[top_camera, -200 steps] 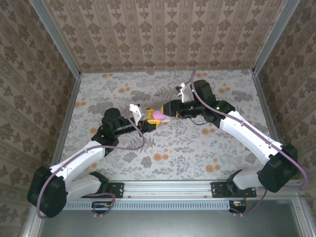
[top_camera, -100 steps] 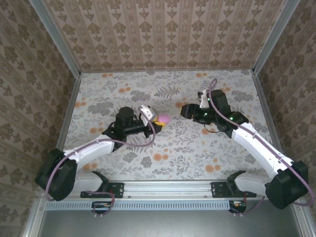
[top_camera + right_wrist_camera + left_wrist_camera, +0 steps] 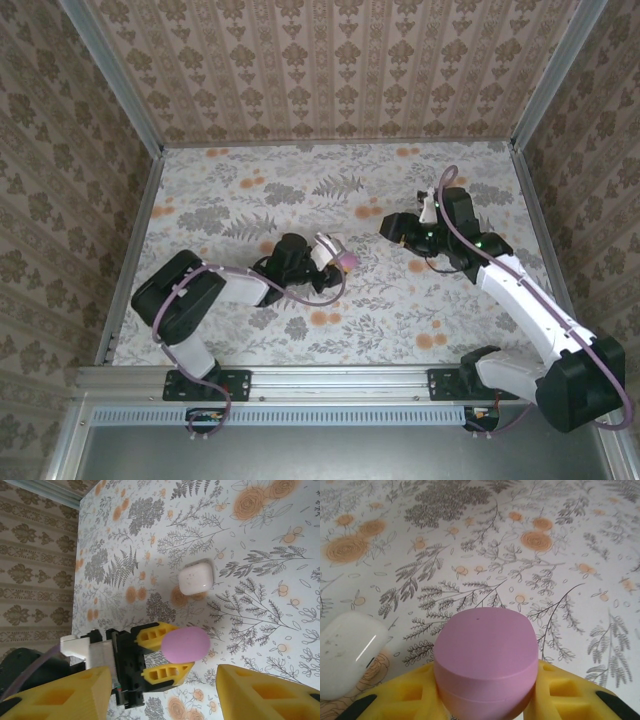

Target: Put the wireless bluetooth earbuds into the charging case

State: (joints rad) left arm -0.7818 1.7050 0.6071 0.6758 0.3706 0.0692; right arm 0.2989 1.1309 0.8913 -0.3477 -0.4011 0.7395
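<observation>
Left gripper clamps closed pink pebble, possibly case. Right gripper spread wide, empty. White box on table. Earbuds apparently not yet inserted.

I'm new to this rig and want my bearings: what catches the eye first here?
The pink oval piece stands out, clamped in the yellow-fingered left gripper near the middle of the flowered table. A glossy white rounded-square box lies on the table beside it, and the right gripper hangs open and empty nearby.
</observation>
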